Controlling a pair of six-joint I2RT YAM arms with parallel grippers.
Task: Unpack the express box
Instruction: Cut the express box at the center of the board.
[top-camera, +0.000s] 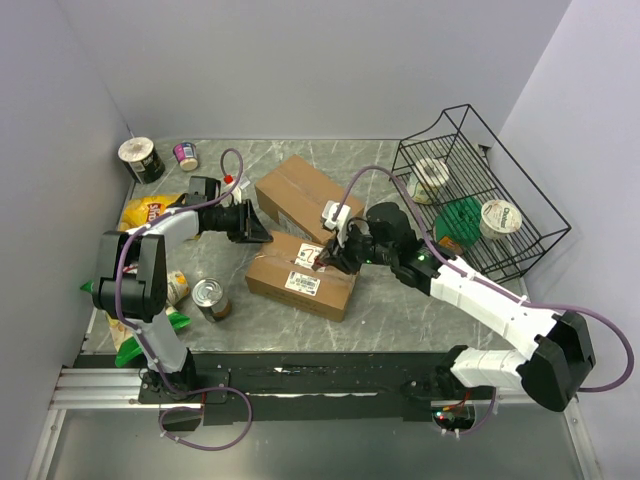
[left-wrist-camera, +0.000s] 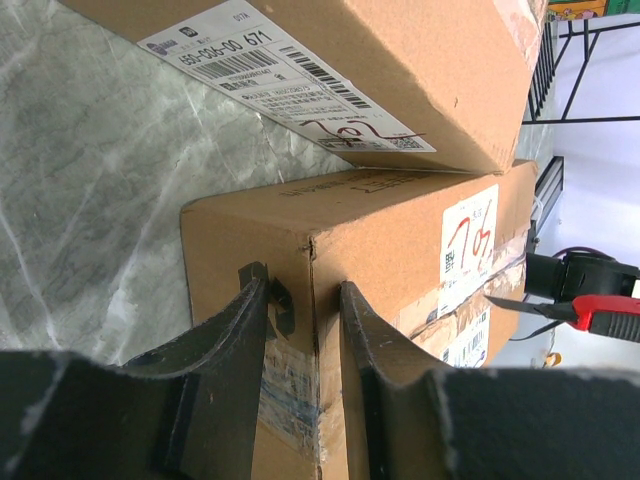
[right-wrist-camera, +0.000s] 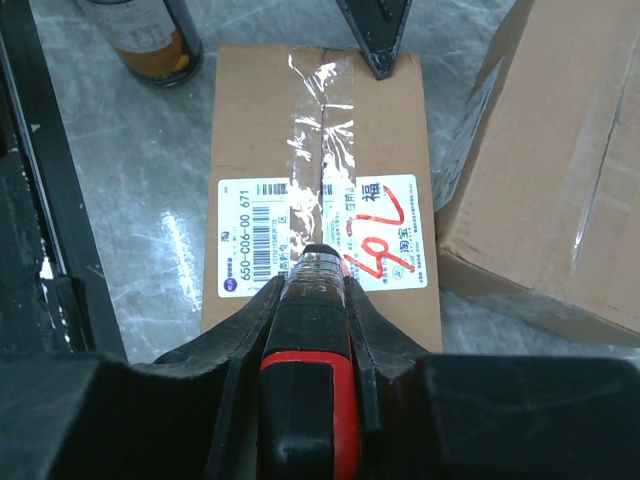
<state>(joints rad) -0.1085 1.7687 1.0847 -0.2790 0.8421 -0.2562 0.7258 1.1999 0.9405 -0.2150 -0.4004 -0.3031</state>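
The express box lies flat at mid-table, brown, with clear tape along its top seam and white labels. My right gripper is shut on a red and black box cutter, whose front end rests on the tape between the labels; the cutter also shows in the left wrist view. My left gripper is at the box's far end. Its fingers stand a narrow gap apart and straddle the box's top edge. They also show in the right wrist view.
A second brown box leans just behind the first. A black wire basket with a cup, a green plate and a roll stands at right. A can, a chips bag, two cups and green packs lie at left.
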